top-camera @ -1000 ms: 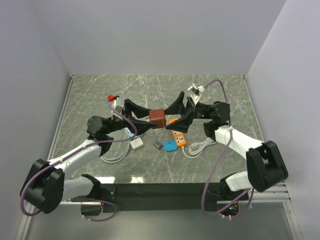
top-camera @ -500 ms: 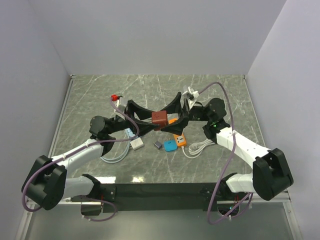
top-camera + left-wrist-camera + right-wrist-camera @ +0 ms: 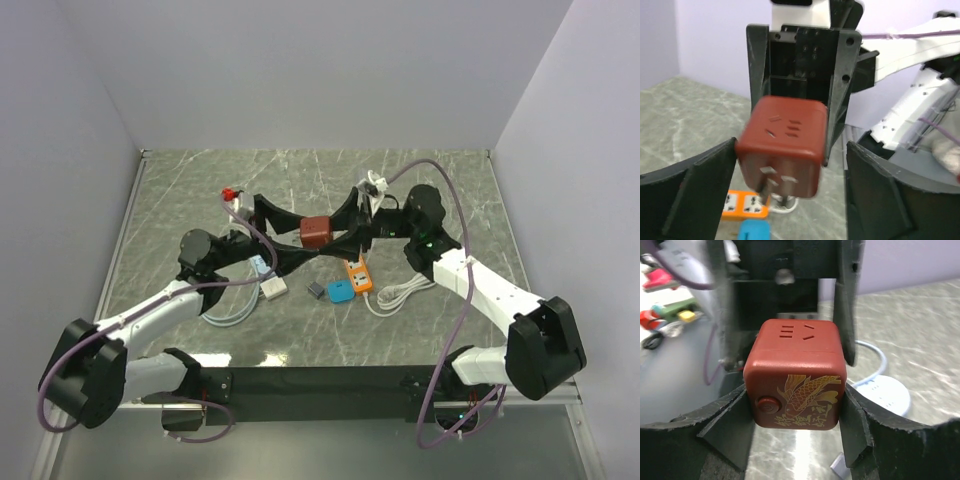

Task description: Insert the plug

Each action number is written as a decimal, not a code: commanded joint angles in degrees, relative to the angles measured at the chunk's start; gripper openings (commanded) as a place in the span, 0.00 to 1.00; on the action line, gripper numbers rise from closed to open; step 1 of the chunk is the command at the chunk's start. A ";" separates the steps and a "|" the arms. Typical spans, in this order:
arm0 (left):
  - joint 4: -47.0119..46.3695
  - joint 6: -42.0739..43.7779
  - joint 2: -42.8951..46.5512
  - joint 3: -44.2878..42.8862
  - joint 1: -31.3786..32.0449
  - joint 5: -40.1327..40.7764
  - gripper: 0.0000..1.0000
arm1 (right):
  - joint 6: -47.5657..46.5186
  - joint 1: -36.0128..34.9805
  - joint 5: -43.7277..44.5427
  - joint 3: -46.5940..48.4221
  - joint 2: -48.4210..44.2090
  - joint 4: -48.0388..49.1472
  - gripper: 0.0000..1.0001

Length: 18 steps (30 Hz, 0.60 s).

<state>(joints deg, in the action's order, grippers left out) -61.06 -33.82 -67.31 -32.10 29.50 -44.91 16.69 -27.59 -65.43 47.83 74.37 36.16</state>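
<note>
Comparing with one second earlier: the cube plug adapter point(image 3: 316, 231) sits slightly farther along the table. The right arm's wrist has swung left and far.

Task items:
- Cube plug adapter, one. Red-brown, with a gilt fish on one face, socket slots on others and metal prongs on the side facing the left gripper. It is held in the air between the two claws, just left and far of the orange power strip.
- Right gripper point(image 3: 330, 238), one. Clenched on the cube plug adapter, with both fingers pressed flat against opposite sides.
- Left gripper point(image 3: 302, 238), one. Released: one finger is just beside the cube plug adapter, the other stands apart from it.
- Orange power strip, one. It lies flat on the marble table point(image 3: 200, 180), with its far end at the right gripper's lower finger.

Surroundings:
- Blue block point(image 3: 342, 291), one, just beside the strip's left side.
- Small grey block point(image 3: 316, 290), one, left of the blue block.
- White adapter point(image 3: 273, 288), one, further left, under the left arm.
- White cable coil point(image 3: 398, 293), one, right of the strip.
- Grey cable point(image 3: 228, 312), one loop, near left.

Both arms cross above these pieces and partly hide the white adapter and the grey cable.
</note>
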 commanded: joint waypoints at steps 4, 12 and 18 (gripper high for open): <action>6.92 3.33 9.03 1.33 -5.49 5.79 1.00 | -15.89 0.00 10.66 8.93 -2.83 -24.97 0.00; 12.89 2.89 12.03 2.39 -14.28 9.92 0.99 | -20.55 -0.09 18.67 15.35 0.24 -38.44 0.00; 22.20 4.20 9.04 -0.07 -15.70 20.44 0.99 | -20.29 -0.70 25.08 23.86 5.42 -47.40 0.00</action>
<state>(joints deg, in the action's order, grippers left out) -45.08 -31.73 -56.84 -30.22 14.24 -32.03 -2.55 -27.77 -45.15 65.28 77.56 -5.82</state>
